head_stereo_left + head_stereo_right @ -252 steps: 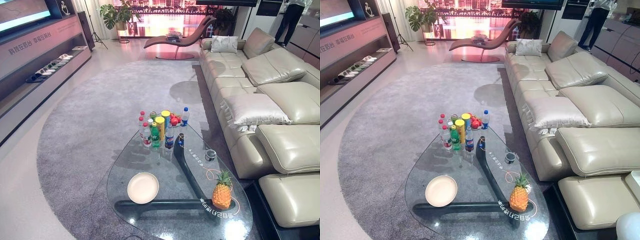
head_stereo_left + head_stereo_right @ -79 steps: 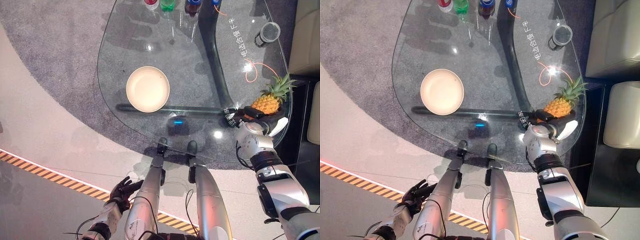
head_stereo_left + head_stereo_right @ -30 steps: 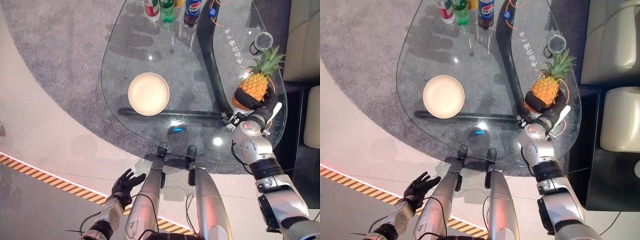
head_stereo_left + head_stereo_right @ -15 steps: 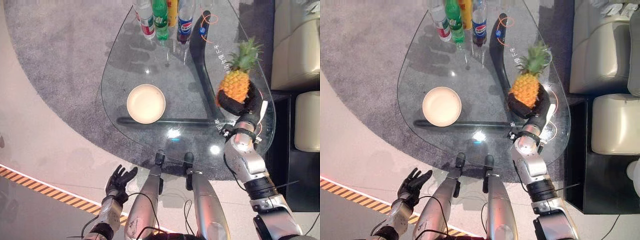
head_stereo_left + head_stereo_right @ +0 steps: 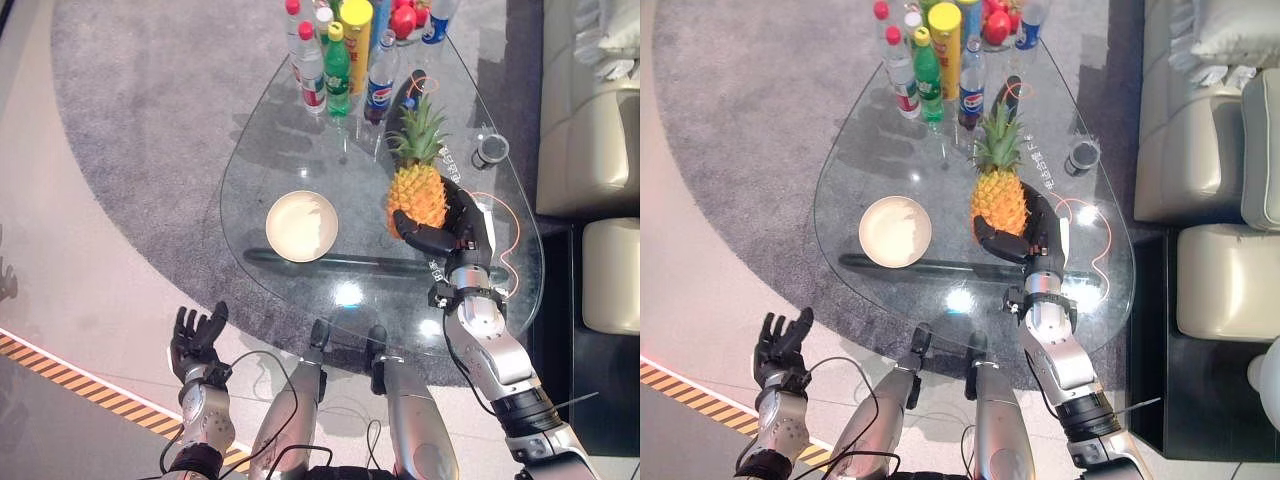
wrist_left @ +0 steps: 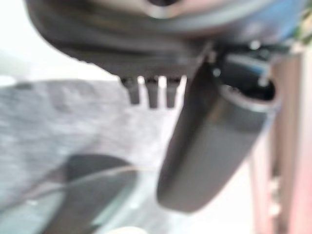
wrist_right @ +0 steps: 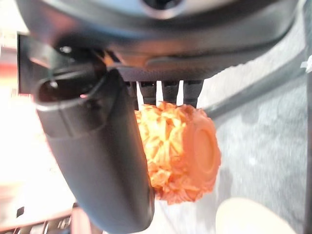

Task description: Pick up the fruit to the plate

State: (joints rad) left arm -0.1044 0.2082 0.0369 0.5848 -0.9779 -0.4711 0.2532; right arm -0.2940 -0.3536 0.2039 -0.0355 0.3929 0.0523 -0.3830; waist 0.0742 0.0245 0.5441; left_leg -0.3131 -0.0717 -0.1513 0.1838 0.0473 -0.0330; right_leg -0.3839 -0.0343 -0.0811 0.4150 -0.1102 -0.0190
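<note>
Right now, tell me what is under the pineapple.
The pineapple is lifted in the right hand; below it lies glass table, plate to its left. Fingers cover its near side.

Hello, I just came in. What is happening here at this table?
The robot's right hand is curled around a pineapple and holds it upright above the glass table, to the right of the empty plate. The pineapple is not on the plate yet. The left hand hangs open over the floor, holding nothing. Bottles stand at the table's far end.
</note>
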